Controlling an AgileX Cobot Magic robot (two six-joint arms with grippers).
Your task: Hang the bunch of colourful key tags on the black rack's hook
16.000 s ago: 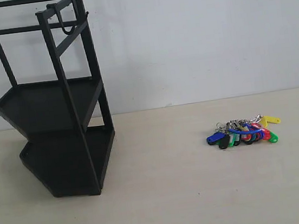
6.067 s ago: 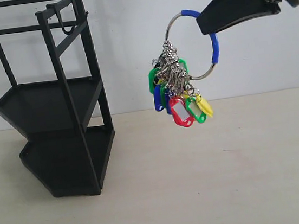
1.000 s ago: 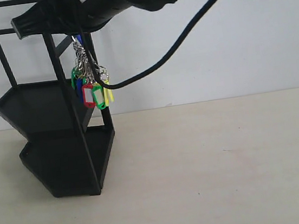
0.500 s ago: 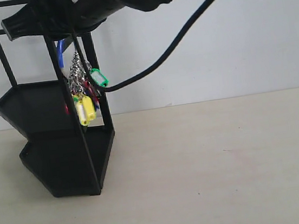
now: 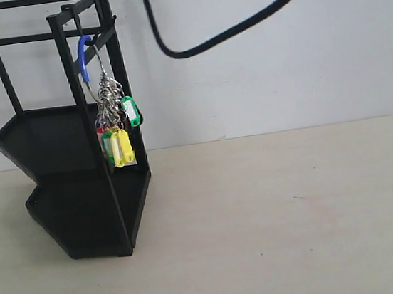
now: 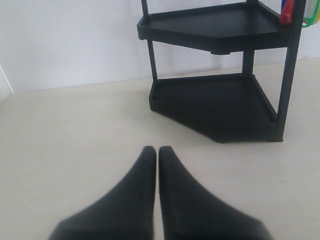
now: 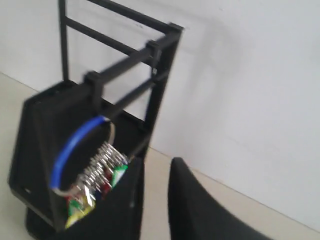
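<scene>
Exterior view shows the bunch (image 5: pixel 113 121) hanging from the hook (image 5: pixel 75 18) on the rack (image 5: pixel 56 110), so we judge the hanging done (next, pull clear without snagging). Right tool (image 7: pixel 152 175) is spread and empty, high beside the rack. Left tool (image 6: pixel 157 150) is pressed together, low over the worktop (image 6: pixel 75 125).

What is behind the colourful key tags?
Behind the key tags stands the black rack: its post and the corner of its upper shelf. The tags cover that corner, so what lies there cannot be seen.
</scene>
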